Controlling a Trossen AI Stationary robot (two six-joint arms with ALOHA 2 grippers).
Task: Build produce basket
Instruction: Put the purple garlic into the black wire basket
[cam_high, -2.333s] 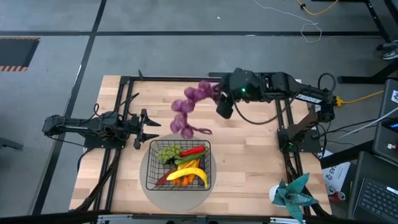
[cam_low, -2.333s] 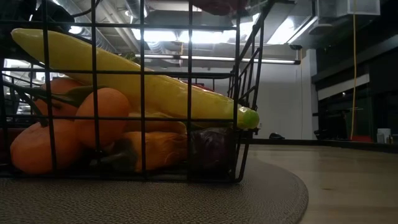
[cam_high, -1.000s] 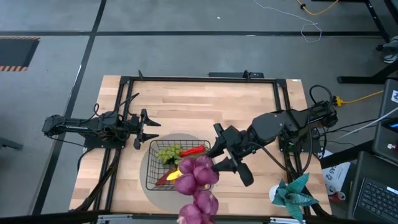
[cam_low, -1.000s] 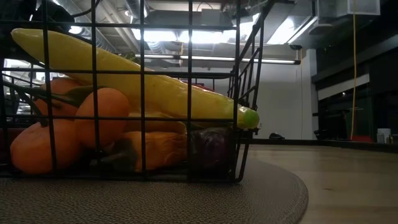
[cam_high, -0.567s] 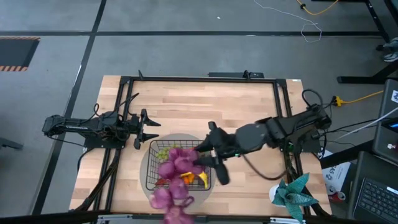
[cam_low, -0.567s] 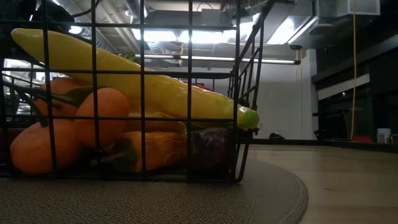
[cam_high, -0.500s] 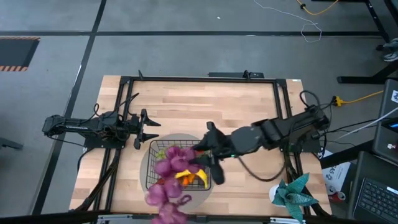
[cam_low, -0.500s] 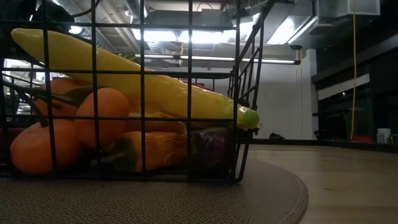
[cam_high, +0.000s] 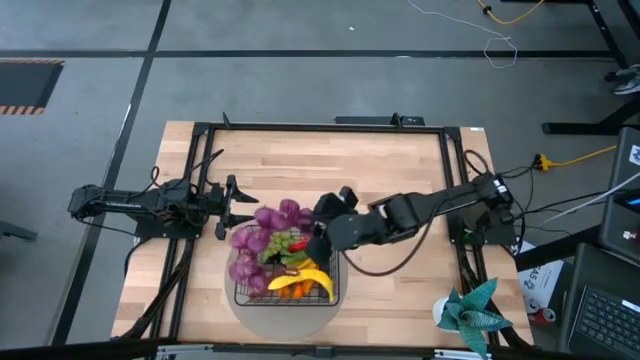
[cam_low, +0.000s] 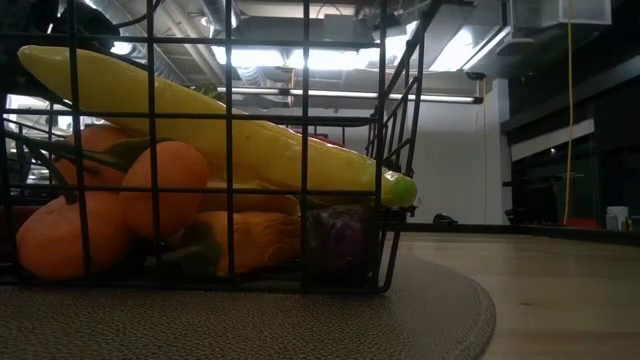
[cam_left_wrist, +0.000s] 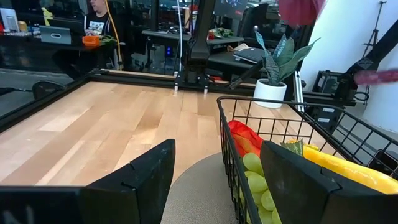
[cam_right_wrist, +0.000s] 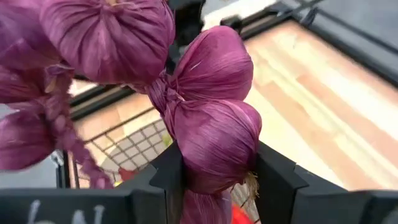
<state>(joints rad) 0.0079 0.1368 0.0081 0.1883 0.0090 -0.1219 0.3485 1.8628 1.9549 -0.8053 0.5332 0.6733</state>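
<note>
The right gripper (cam_high: 318, 240) is clamped on a braided string of purple bulbs (cam_high: 262, 233), holding it over the black wire basket (cam_high: 288, 297), which sits on a round grey mat (cam_high: 232, 298) on the worktop (cam_high: 390, 180). The left gripper (cam_high: 240, 207) waits beside the basket, fingers spread and empty

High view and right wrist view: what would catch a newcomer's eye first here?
A string of purple bulbs, papery like onions or garlic, draped over the far left part of the black wire basket and clamped in the right gripper. Below it in the basket lies a bright yellow banana. The left gripper waits open beside the basket.
</note>
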